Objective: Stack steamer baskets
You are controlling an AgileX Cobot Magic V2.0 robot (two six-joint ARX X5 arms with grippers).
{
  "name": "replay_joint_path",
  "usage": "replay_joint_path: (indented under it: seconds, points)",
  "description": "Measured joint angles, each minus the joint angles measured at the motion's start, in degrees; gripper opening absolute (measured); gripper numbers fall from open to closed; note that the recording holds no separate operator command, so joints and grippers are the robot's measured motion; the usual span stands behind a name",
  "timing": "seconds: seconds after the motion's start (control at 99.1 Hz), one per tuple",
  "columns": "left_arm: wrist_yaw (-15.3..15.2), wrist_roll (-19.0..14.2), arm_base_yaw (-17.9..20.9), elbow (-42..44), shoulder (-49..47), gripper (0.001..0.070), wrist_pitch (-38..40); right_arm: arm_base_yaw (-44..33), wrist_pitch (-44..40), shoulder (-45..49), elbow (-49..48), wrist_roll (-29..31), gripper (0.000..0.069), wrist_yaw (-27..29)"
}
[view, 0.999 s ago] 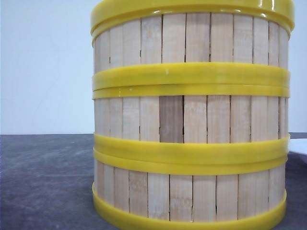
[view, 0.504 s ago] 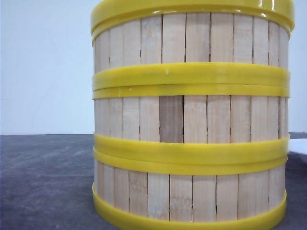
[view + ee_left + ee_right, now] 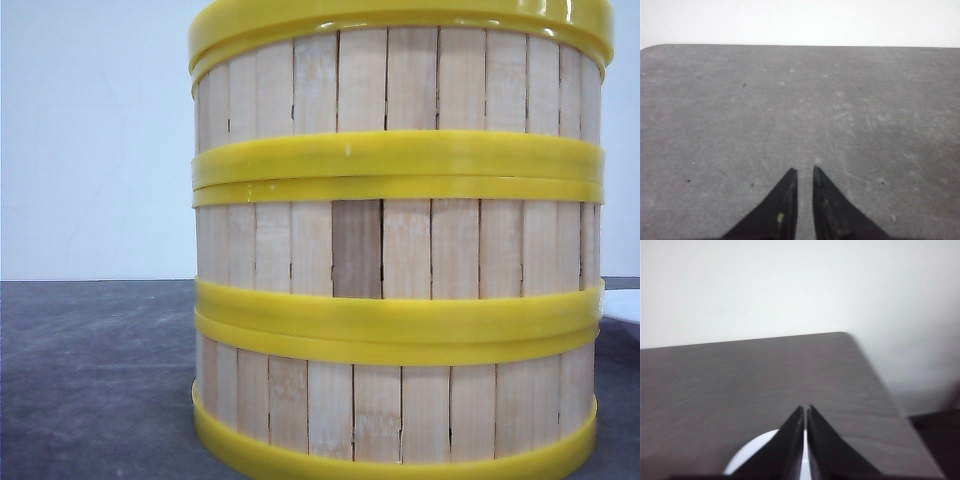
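Three steamer baskets fill the front view close to the camera, standing one on another in a straight stack: the bottom basket point(image 3: 400, 412) on the table, the middle basket point(image 3: 300, 250) on it, and the top basket point(image 3: 400, 85) above. Each has pale slat walls and glossy yellow rims. No gripper shows in the front view. My left gripper point(image 3: 804, 169) hangs over bare grey table, its fingers nearly together with nothing between them. My right gripper point(image 3: 805, 407) is shut and empty, above a white round object point(image 3: 752, 457). Neither wrist view shows a basket.
The dark grey table point(image 3: 90, 380) runs to a white wall behind. The edge of a white object point(image 3: 622, 303) peeks out to the right of the stack. The table's rounded far corner point(image 3: 847, 336) shows in the right wrist view.
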Motion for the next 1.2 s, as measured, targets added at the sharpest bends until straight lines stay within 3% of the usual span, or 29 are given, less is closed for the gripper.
replay_joint_path:
  seconds: [0.182, 0.414, 0.565, 0.777, 1.2]
  points:
    - [0.0, 0.0, 0.0, 0.0, 0.0, 0.0028, 0.0, -11.0, 6.6, -2.2, -8.7, -2.6, 0.0005, -7.8]
    - [0.0, 0.0, 0.0, 0.0, 0.0, 0.0028, 0.0, -19.9, 25.6, -10.1, -27.7, -7.3, 0.0005, -21.0]
    - [0.0, 0.0, 0.0, 0.0, 0.0, 0.0028, 0.0, -22.0, 32.5, -17.1, -40.6, -8.7, 0.0005, -22.0]
    - [0.0, 0.0, 0.0, 0.0, 0.0, 0.0028, 0.0, -22.3, 34.2, -26.5, -53.7, -8.7, 0.0005, -23.6]
    - [0.0, 0.0, 0.0, 0.0, 0.0, 0.0028, 0.0, -22.9, 40.3, -30.9, -63.1, -9.1, 0.0005, -31.4]
